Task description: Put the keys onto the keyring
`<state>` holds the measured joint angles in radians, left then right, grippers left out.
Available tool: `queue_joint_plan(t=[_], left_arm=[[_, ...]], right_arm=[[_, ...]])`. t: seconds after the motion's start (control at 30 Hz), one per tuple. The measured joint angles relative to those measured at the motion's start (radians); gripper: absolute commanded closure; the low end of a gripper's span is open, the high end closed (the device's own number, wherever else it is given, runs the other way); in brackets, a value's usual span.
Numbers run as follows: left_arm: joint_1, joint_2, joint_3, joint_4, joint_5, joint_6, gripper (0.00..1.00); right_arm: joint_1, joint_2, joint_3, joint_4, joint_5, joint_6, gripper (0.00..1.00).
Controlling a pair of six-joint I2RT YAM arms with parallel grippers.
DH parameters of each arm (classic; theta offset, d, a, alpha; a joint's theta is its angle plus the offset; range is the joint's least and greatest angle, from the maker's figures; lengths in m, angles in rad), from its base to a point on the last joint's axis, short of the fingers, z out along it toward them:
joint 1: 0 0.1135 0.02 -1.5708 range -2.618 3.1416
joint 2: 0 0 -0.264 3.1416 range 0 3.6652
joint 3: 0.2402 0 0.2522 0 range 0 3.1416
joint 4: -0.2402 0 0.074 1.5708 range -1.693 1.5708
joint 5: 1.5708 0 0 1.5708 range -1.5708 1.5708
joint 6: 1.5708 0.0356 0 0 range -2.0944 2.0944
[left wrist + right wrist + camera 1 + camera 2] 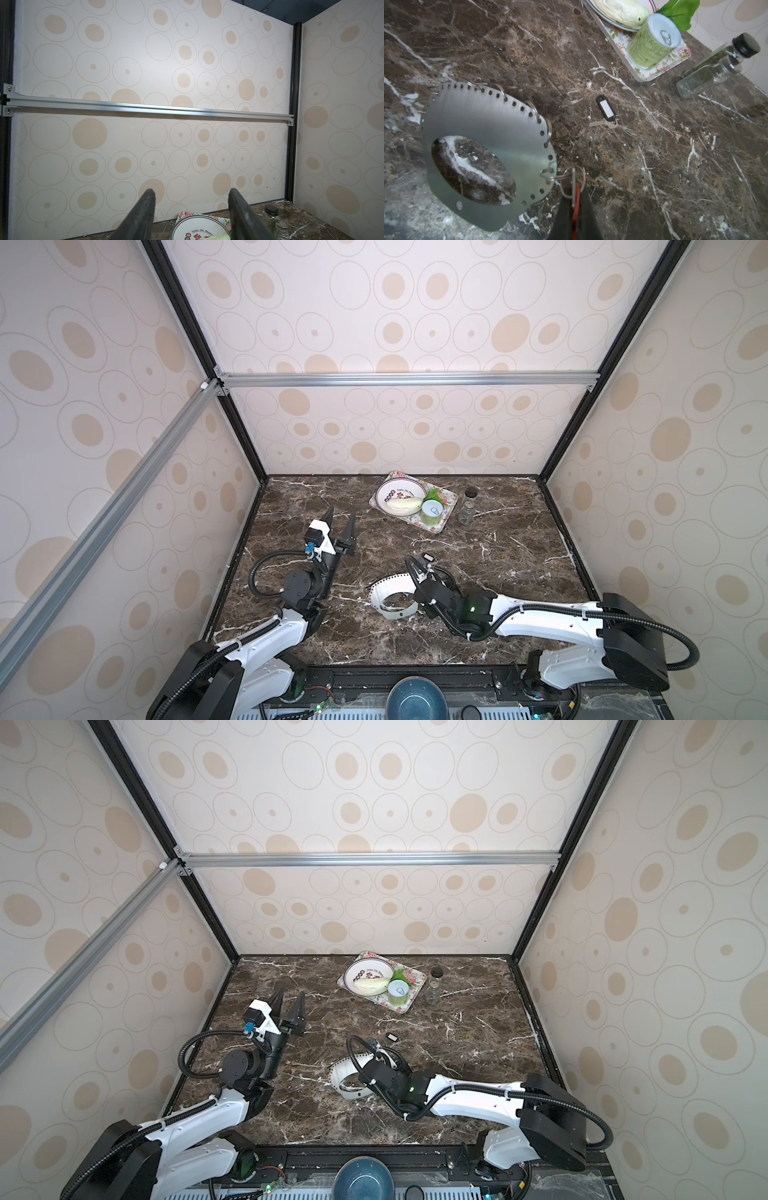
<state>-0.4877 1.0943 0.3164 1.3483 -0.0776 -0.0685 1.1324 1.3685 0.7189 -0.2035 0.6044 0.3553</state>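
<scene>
Right fingers pinching red-tagged key beside grey metal oval keyring, left fingers apart, empty, black-tagged key on worktop

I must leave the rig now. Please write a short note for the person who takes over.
Left gripper: open, empty, above the table.
Right gripper: shut on the red-tag key, held at the keyring rim; whether hooked on, cannot tell.
Black-tag key: lying on the table, apart from the keyring.
Done: none confirmed. To do: finish red, then black.
</scene>
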Motion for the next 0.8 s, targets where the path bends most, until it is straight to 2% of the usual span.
queue_joint_plan(t=[0.13,0.4,0.8], left_arm=[[0.000,0.011,0.000,0.001,0.002,-0.005,0.44],[0.000,0.013,0.000,0.002,0.004,-0.007,0.44],[0.005,0.002,0.000,0.002,0.001,-0.007,0.44]], right_arm=[[0.001,0.027,-0.029,0.037,-0.045,0.052,1.00],[0.023,0.176,-0.024,0.127,-0.113,0.125,1.00],[0.050,0.201,-0.010,0.159,-0.145,0.169,0.88]])
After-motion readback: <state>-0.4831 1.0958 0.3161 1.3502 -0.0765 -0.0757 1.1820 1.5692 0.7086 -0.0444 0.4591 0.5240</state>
